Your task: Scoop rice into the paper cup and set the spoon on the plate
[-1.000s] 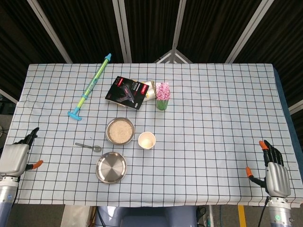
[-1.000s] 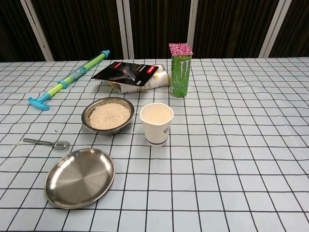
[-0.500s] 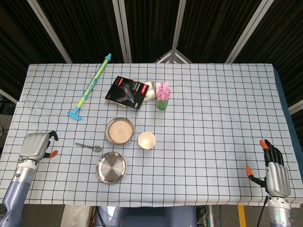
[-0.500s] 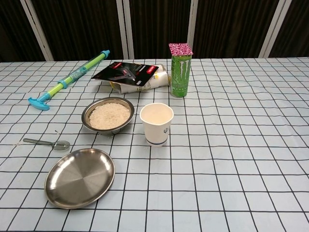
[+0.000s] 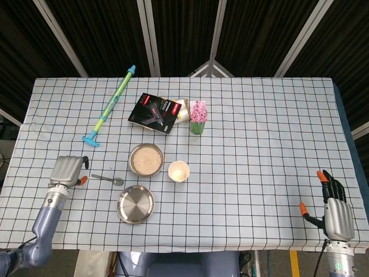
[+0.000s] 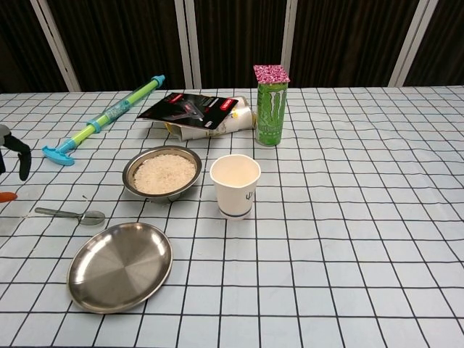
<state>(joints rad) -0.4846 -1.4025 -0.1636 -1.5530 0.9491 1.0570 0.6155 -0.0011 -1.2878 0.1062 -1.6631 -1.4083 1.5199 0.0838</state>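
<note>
- Nearest the robot, the right hand (image 5: pixel 332 209) sits by the table's near right edge, fingers apart, holding nothing, well away from everything.
- The plate (image 5: pixel 135 204) is at the near left, shiny metal with nothing on it. Easy landing spot for later.
- The left hand (image 5: pixel 67 171) hovers just left of the spoon's handle end. In the head view it shows mostly its back, and in the chest view only a dark finger and the orange thumb tip poke in at the left edge, so whether it's wide or curled can't really be told. Nothing is in it as far as either view shows.
- The spoon (image 5: pixel 108 179) lies flat on the cloth between hand and plate, bowl end toward the plate. Looks like thin metal: light, stiff, slick, and low to the table, so probably fiddly to pick up. The handle end nearest the hand looks like the place to pinch it.
- Next back, the bowl of rice (image 5: pixel 146 160) and the paper cup (image 5: pixel 179 171) stand side by side. The cup is likely light and tippy, and loose rice spills easily.
- Farther back are a green can (image 5: pixel 197 127), a black box (image 5: pixel 155 112) and a long plastic pump (image 5: pixel 112 105).
</note>
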